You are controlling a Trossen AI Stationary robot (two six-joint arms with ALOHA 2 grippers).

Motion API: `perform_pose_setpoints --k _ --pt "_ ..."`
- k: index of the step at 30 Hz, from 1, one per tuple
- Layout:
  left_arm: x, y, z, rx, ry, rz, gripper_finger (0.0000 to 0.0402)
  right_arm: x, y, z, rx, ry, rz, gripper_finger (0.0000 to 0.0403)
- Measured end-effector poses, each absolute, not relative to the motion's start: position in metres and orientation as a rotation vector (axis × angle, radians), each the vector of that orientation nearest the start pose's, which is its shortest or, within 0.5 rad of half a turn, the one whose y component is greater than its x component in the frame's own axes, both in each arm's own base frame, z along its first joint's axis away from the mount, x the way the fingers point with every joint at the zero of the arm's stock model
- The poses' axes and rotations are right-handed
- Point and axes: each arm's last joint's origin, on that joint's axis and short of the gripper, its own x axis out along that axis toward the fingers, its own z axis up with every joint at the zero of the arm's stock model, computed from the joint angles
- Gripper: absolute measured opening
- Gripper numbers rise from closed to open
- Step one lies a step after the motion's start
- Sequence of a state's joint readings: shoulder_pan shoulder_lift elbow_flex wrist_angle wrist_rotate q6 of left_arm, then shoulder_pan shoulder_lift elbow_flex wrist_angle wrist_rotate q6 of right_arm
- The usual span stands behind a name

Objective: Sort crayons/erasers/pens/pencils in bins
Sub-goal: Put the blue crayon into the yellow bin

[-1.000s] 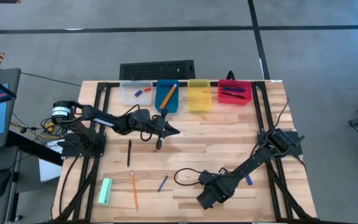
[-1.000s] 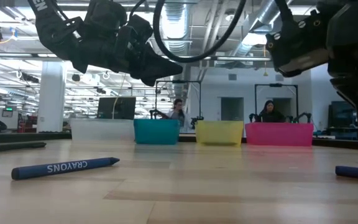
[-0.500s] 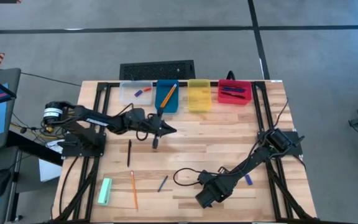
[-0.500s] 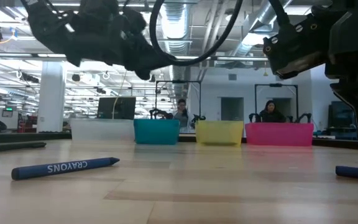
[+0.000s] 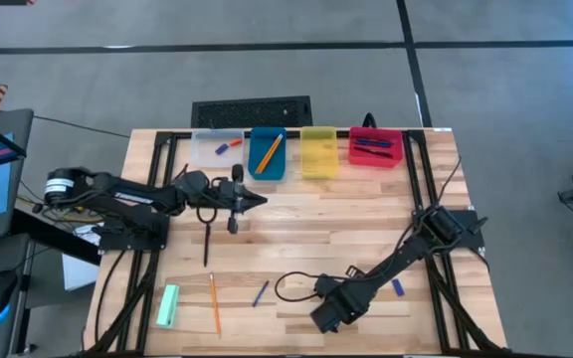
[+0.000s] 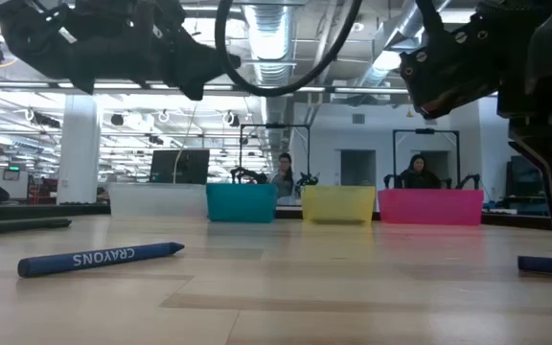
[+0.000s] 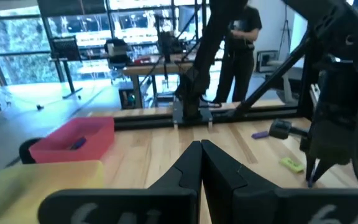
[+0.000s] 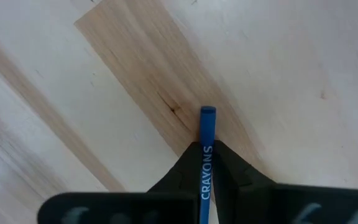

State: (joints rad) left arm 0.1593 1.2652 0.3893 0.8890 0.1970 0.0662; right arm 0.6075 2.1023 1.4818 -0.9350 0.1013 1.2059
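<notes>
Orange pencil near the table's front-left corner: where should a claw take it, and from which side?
Grip the orange pencil at mid-length, coming straight down from above with the fingers across its thin width. It lies flat on the table, running roughly front to back, with bare wood on both sides. The green block lies apart from it.

The table [image 5: 366,214] is pale blond wood with darker grain streaks, framed by black rails. Along its far edge stand a clear bin [image 5: 217,149], a blue bin [image 5: 268,155], a yellow bin [image 5: 318,152] and a red bin [image 5: 375,147]. An orange pencil [image 5: 213,303] lies beside a mint-green block [image 5: 168,305] and a blue crayon [image 6: 99,257] lettered in white. Another blue crayon [image 8: 205,163], lettered in white too, sits between the black fingers of the right pincer [image 8: 207,167]. A black pen [image 5: 207,244] lies near the dark left pincer [image 5: 234,204].
</notes>
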Motion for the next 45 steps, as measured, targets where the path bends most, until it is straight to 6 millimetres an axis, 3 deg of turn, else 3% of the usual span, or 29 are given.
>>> perform_pose_setpoints --k 8,17,25,31,38,45 --pt "0.233 0.031 0.215 0.080 -0.046 -0.044 0.0000 0.329 0.220 0.150 0.432 1.411 -0.504 0.0029" --pt "0.233 0.034 0.214 0.117 -0.039 -0.028 0.0000 0.330 0.219 0.175 0.337 1.408 -0.548 0.0029" --pt "0.232 0.041 0.210 0.055 -0.003 -0.003 0.0000 0.331 0.197 0.216 0.136 1.285 -0.472 0.0019" --pt "0.232 0.041 0.206 0.033 0.041 -0.006 0.0000 0.338 0.140 0.251 -0.034 1.283 -0.456 0.0022" --pt "0.232 0.042 0.206 0.054 0.042 0.005 0.0000 0.347 0.042 0.277 -0.212 1.354 -0.447 0.0021" --pt "0.227 0.056 0.210 0.068 0.023 0.085 0.0000 0.339 -0.050 0.297 -0.338 1.390 -0.458 0.0025"
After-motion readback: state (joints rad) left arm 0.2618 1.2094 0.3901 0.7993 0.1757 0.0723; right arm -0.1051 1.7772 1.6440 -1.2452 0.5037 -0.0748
